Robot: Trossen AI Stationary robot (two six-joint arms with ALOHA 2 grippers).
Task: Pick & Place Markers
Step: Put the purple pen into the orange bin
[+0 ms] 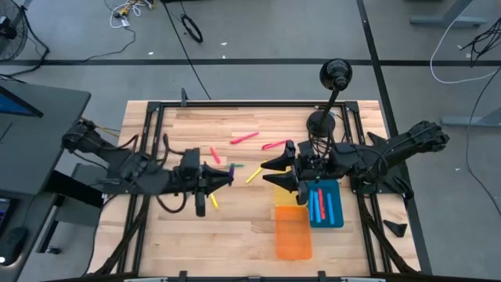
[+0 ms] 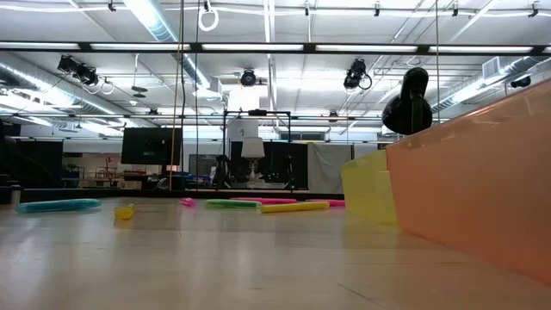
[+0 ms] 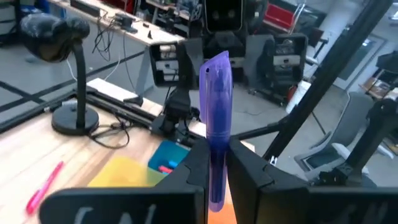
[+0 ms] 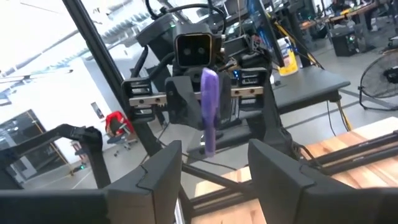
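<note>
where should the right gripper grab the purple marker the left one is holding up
On the free upper half of the purple marker, above where the left gripper pinches its lower end. It stands roughly upright between the arms, so the open right gripper should probably come in level, fingers either side of the barrel.

Bright, even ceiling strip lights (image 2: 155,21); soft shadows; near orange tray (image 2: 482,172) blurred.

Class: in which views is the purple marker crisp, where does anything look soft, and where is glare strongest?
Left wrist view: purple marker sharp, room behind soft. Right wrist view: marker sharp, window glare washes out one side. Low view: orange tray near the lens is soft; ceiling strip lights bright.
</note>
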